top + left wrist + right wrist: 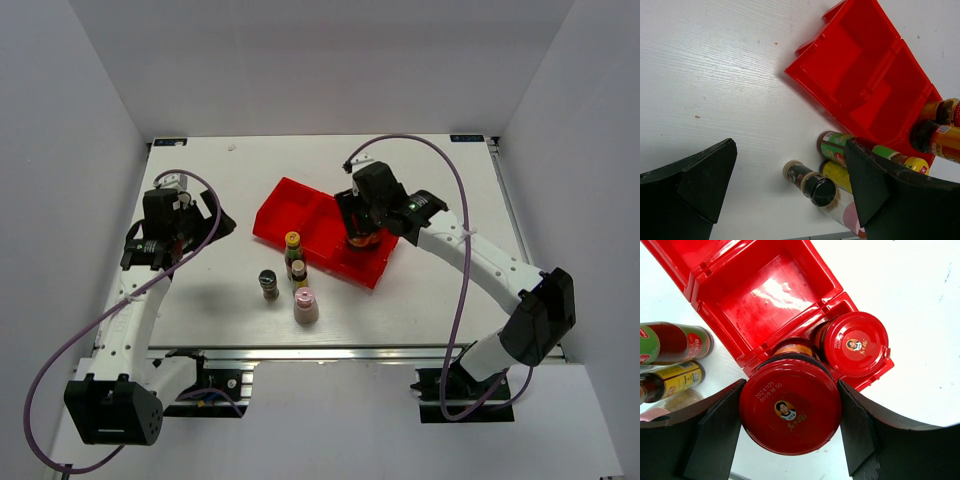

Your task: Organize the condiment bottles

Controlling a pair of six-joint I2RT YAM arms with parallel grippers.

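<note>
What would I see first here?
The bright red tray in the middle of the white table. The right gripper holds a red-lidded jar at the tray's end compartment, beside a second jar already in it. Four small bottles stand on the table just in front of the tray.

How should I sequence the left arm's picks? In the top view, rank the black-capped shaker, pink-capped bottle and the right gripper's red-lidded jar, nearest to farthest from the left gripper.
From the left gripper:
1. black-capped shaker, just right of it.
2. pink-capped bottle, farther right, toward the near edge.
3. red-lidded jar, far right, at the red tray's end.
</note>
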